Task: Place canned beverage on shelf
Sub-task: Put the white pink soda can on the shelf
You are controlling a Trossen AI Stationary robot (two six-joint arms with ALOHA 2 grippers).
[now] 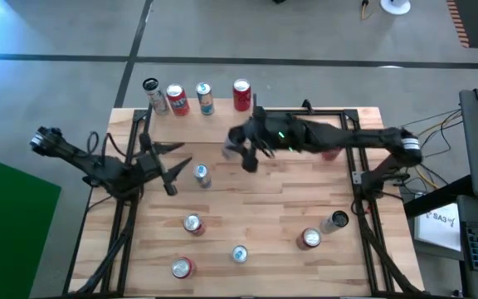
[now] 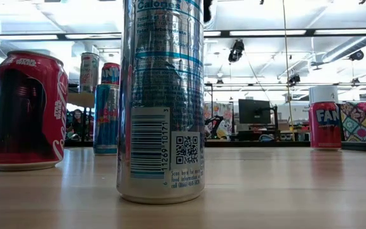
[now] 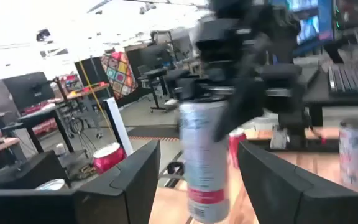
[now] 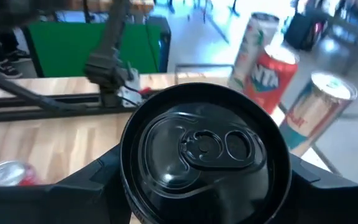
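Handling: black-topped can point(image 4: 204, 149) looks rigid, slick and thin-walled.
Hold: near the top, on opposite sides.
Right gripper point(image 1: 249, 156): pinching that can.
Left gripper point(image 1: 171, 166): spread, empty, well above slim silver can point(image 1: 202, 174) and to one side.

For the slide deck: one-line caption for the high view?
Overhead: right gripper carries a can toward the shelf of four cans; left gripper, open, is well above a silver can and to one side.

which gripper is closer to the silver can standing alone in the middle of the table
Left. The left gripper is well above the silver can and to one side, fingers open. The right gripper is farther off toward the shelf, closed around a black-topped can.
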